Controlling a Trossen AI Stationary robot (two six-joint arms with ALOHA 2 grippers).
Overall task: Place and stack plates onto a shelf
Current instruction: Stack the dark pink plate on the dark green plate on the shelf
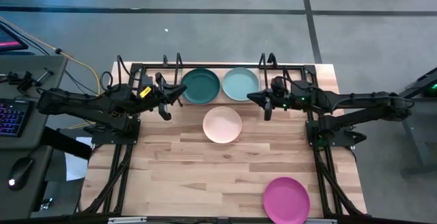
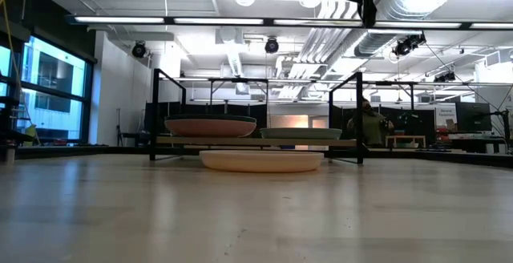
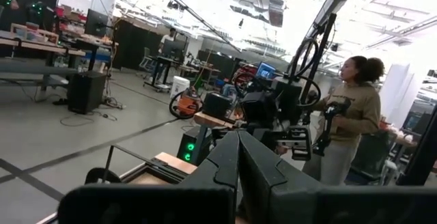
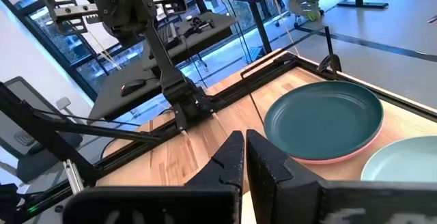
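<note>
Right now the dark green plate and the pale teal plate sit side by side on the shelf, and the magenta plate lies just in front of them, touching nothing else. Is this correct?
Not quite. The plate just in front of the dark green plate and pale teal plate on the shelf is the cream plate. The magenta plate lies far off, at the table's near edge, as the high view shows.

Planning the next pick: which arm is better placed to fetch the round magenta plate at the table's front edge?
Probably the right. The magenta plate lies on the right arm's side of the table, with the right end effector nearer than the left end effector; both hover shut by the black wire shelf.
</note>
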